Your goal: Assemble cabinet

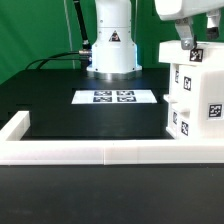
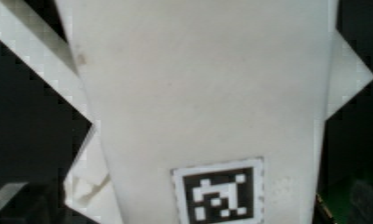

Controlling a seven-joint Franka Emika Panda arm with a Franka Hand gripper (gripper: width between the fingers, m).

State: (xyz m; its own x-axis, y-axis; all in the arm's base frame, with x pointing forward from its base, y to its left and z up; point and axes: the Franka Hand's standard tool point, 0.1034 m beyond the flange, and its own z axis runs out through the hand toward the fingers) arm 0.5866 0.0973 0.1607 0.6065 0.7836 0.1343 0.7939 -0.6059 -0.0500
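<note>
White cabinet (image 1: 195, 92) stands on the black bench (image 1: 60, 110) at the exterior view's right, touching the low white rail (image 1: 100, 150). The end effector (image 1: 192, 47) sits open just above it. The marker board (image 1: 113, 97) lies apart, with bare bench around.

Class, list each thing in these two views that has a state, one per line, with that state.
Claw: open, above the cabinet, holding nothing.
Cabinet: upright against the rail, at the exterior view's right.
Marker board: flat on the table.
Rail: lying across the table.
</note>
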